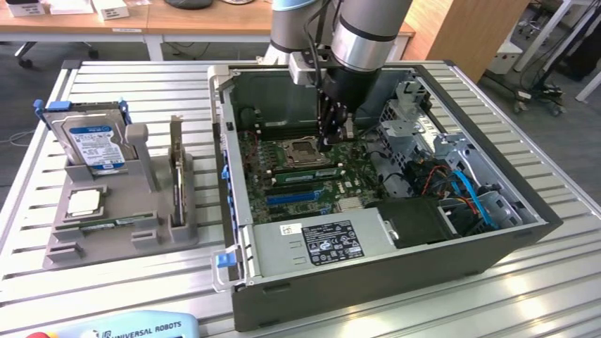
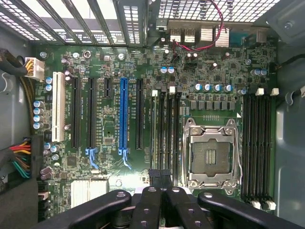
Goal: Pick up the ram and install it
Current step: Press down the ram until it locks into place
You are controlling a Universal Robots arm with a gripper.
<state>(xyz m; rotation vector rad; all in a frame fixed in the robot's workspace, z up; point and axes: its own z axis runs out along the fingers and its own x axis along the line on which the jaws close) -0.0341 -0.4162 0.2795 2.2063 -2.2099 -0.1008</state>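
- Ram (image 1: 117, 222): what I take to be it is the thin green stick standing in a memory slot of the board, beside the processor socket.
- The hard drive (image 1: 92, 144) stands in the grey holder, at 9 o'clock from the stick.
- The holder sits on the slatted surface (image 1: 141, 84), at 9 o'clock from the open computer case (image 1: 376, 271) in the exterior view.
- The hand (image 1: 336, 141) is close to the stick, inside the case at 1 o'clock from it. Its fingers are pressed together and pinch nothing that I can see.
- On the wrist view the hand (image 2: 160, 175) hangs over the dark memory slots (image 2: 164, 133) beside the processor socket (image 2: 209, 152).
- Judgement: the pick-up is done, and the stick is already in its slot on the board.
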